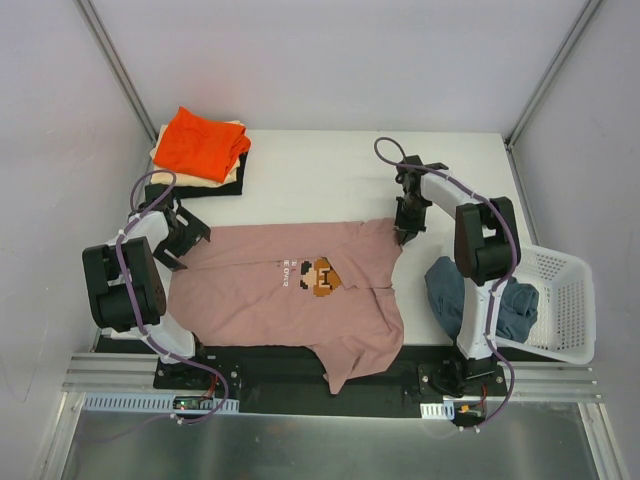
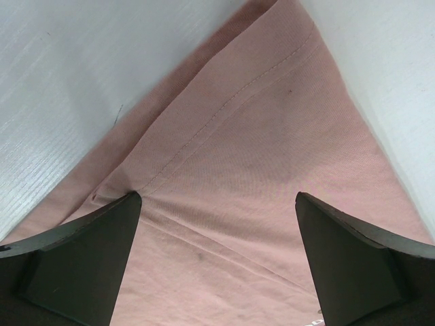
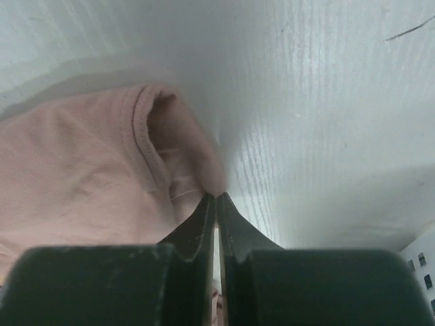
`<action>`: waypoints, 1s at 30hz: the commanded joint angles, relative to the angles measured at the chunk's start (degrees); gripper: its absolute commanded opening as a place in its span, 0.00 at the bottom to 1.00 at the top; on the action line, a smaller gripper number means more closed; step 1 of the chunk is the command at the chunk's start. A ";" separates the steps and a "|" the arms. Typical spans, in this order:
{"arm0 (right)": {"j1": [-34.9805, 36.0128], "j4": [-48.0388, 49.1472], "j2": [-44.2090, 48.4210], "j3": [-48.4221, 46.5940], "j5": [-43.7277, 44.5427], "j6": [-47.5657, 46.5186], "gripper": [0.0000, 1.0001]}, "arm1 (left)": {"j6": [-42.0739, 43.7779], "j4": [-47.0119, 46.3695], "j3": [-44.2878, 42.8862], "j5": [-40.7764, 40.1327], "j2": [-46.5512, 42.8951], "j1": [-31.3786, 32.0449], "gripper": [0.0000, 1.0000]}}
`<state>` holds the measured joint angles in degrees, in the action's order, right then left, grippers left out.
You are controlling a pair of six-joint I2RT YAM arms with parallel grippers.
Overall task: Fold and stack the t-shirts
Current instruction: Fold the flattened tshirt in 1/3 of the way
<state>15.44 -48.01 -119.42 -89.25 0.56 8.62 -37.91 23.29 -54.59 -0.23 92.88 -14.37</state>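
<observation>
Folding, opening stage. The dusty pink cloth t-shirt (image 1: 290, 300) lies spread, print side up, across the middle of the white table (image 1: 330, 170), a sleeve hanging over the table's front edge. My right gripper (image 1: 405, 237) sits at the shirt's far right corner. In the wrist view its fingers are pressed together with a rolled, stitched edge of pink cloth nipped at their tips (image 3: 216, 197). My left gripper (image 1: 185, 245) hovers over the far left corner with jaws spread wide and nothing between them; a stitched seam runs beneath it (image 2: 217, 204).

I judge that the next move calls for opening the right gripper to let go of its corner, while the left stays open and still.

The cloth is lightly creased and skewed, and the small pixel-art print (image 1: 315, 275) shows near the centre. A bright orange tee (image 1: 200, 142) tops a folded stack at far left. A slate blue tee (image 1: 445, 285) spills from the white plastic mesh basket (image 1: 565, 300) at right.
</observation>
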 commanded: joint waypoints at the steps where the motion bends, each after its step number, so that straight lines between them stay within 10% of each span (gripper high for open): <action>1: -0.76 0.54 1.29 -1.36 0.41 -0.62 0.01 | 1.35 2.20 -0.78 -0.56 1.69 -0.75 0.99; 14: -0.77 -1.38 -1.60 -14.09 12.62 -21.98 0.02 | 1.52 2.20 -2.36 0.14 4.76 -0.75 0.99; 17: -0.85 -5.59 -6.34 -19.28 17.98 -20.84 0.17 | 1.70 2.20 -2.63 0.14 4.94 -0.75 0.99; 21: -0.68 -6.66 -5.14 -19.82 17.38 -19.17 0.70 | 1.70 2.20 -3.16 1.72 4.50 -0.66 0.99; 30: 1.34 -1.13 9.80 -7.53 2.81 -13.21 0.81 | 1.79 2.11 -3.16 2.60 1.34 -0.75 0.99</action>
<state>15.40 -50.39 -120.62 -101.82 11.70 -8.67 -36.84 25.96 -57.71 1.13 95.50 -14.37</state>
